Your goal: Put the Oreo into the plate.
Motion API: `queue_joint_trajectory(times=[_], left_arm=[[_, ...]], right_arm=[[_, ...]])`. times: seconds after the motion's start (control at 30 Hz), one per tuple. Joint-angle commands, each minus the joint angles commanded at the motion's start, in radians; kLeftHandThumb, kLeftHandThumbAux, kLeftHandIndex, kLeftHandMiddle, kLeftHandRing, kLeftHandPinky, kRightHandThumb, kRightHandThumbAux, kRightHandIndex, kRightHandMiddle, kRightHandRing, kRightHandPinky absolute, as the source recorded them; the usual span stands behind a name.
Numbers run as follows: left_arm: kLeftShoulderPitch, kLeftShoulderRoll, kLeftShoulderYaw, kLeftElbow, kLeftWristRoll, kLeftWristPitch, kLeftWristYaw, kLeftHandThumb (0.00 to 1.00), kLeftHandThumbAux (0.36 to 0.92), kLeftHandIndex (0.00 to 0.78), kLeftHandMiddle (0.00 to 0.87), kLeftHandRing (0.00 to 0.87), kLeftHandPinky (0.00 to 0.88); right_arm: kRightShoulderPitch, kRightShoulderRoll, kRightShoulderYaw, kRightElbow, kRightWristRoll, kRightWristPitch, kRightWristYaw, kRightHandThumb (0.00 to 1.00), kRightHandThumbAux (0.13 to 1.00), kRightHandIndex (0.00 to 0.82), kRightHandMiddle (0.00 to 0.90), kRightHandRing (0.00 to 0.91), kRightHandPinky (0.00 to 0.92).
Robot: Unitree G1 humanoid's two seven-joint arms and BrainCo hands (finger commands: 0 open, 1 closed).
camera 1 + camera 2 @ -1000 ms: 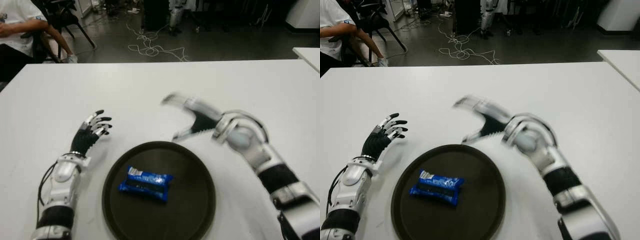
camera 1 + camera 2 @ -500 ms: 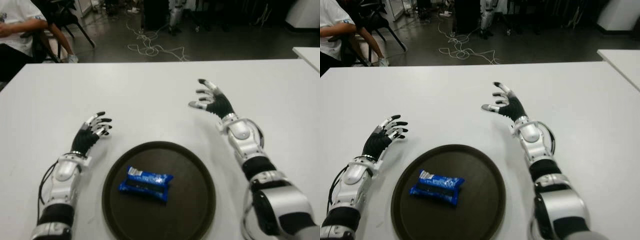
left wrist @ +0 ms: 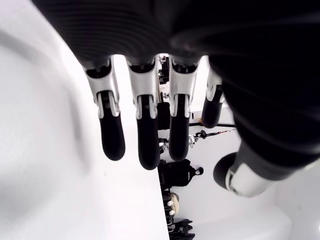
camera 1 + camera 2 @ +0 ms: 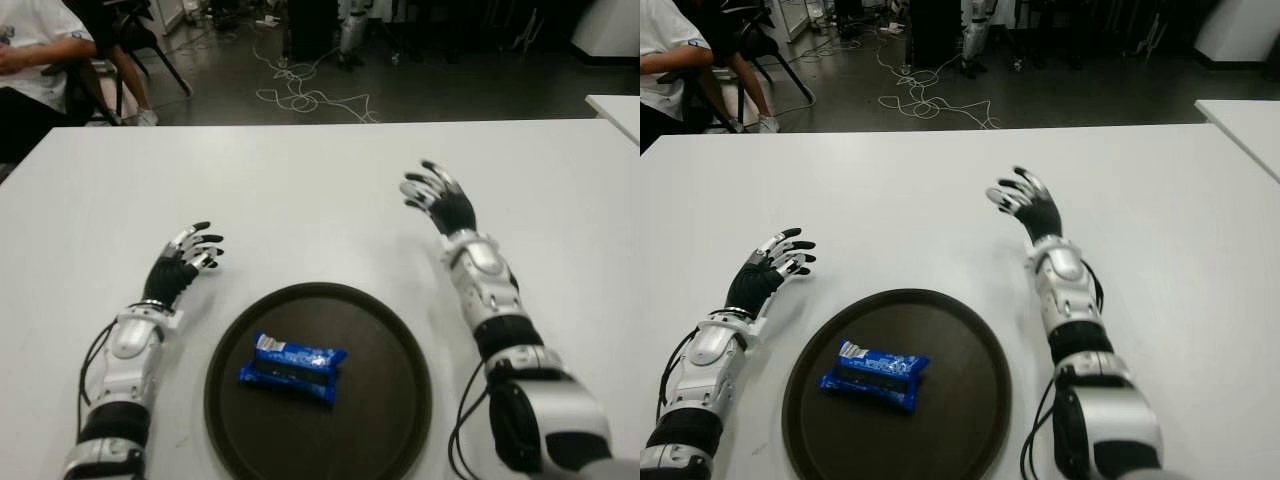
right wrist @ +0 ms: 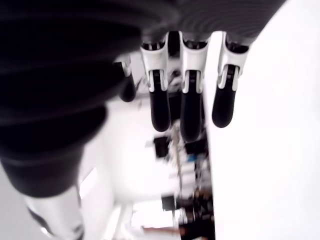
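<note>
A blue Oreo packet (image 4: 292,367) lies flat inside the dark round plate (image 4: 390,400), a little left of its middle, near the table's front edge. My right hand (image 4: 436,198) is over the table beyond the plate's right side, fingers spread and holding nothing; its wrist view shows its own fingers (image 5: 191,110), the white surface and the blurred room beyond. My left hand (image 4: 188,258) shows left of the plate, open, with relaxed fingers (image 3: 145,135) and nothing in them.
The white table (image 4: 300,190) stretches far beyond both hands. A seated person (image 4: 30,60) and chairs are past its far left corner, and cables lie on the floor behind. A second white table (image 4: 615,105) edge shows at the right.
My right hand has swung from just above the plate's far rim to the right and away from it, and now stretches forward along the table. The Oreo and left hand have not moved.
</note>
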Motion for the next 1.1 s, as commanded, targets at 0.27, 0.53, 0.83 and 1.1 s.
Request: queue_joint_trajectory(times=[0.27,0.53,0.83,1.1], left_arm=[[0.025,-0.004,-0.001,-0.04,-0.008,-0.009,-0.008,0.101,0.667,0.186,0.304,0.32,0.327],[0.04,-0.005,0.0,-0.067,-0.011,-0.002,-0.008,0.079,0.65,0.185,0.305,0.311,0.333],[0.036,0.003,0.0,-0.053,-0.017,-0.018,-0.037,0.061,0.621,0.192,0.302,0.304,0.307],[0.037,0.005,0.005,-0.04,-0.02,-0.032,-0.046,0.083,0.622,0.177,0.305,0.309,0.324]], right_arm=[[0.03,0.04,0.031,-0.133,-0.037,0.019,-0.084,0.0,0.836,0.225,0.327,0.359,0.388],[0.098,0.045,0.074,-0.205,-0.081,-0.042,-0.077,0.017,0.841,0.236,0.327,0.346,0.378],[0.169,0.05,0.107,-0.292,-0.12,-0.048,-0.082,0.025,0.847,0.248,0.325,0.34,0.373],[0.222,0.054,0.127,-0.381,-0.123,-0.01,-0.081,0.021,0.838,0.252,0.323,0.33,0.369]])
